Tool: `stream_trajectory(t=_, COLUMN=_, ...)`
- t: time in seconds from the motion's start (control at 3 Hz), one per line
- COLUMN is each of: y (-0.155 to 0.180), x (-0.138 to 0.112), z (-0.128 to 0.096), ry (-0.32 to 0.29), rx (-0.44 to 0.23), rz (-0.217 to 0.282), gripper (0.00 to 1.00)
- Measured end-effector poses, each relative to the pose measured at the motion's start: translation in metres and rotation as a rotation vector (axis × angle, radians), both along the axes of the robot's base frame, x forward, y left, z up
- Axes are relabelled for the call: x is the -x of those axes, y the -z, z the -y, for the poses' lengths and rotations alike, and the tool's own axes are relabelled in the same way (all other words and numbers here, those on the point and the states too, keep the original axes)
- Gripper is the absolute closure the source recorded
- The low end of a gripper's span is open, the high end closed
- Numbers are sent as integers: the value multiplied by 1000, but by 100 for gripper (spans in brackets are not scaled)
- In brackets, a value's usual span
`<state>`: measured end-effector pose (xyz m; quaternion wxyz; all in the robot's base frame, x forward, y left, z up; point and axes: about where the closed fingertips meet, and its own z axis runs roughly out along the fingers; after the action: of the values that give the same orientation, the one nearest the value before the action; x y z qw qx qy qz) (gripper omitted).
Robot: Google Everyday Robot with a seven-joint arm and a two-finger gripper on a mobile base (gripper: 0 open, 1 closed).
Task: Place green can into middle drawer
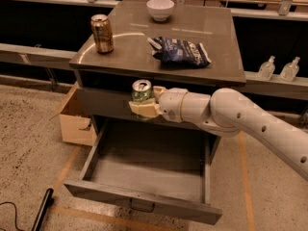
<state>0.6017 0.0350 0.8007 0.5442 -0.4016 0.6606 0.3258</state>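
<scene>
The one camera is looking down from a raised spot in front of the cabinet (226,42), facing its front at a slant and standing fairly near. The open middle drawer (144,200) is filling the lower frame. The arm (250,119) is entering from the right edge. The gripper (144,109) is hanging mid-frame above the drawer, clasping the green can (141,88).

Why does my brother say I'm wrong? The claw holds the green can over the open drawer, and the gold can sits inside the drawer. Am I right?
One bit is wrong. The gold can is not inside the middle drawer; it stands on the cabinet top, as the camera view shows. The rest is right: the claw holds the green can over the open drawer.
</scene>
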Motion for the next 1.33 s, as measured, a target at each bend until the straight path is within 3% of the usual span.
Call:
stream_trajectory(t=0.67, y=27, x=13, z=-8, ry=-6, rx=-42, rz=39, gripper=100)
stream_trajectory(t=1.33, y=73, x=36, z=-38, ry=-112, rx=-148, rz=81, gripper=100)
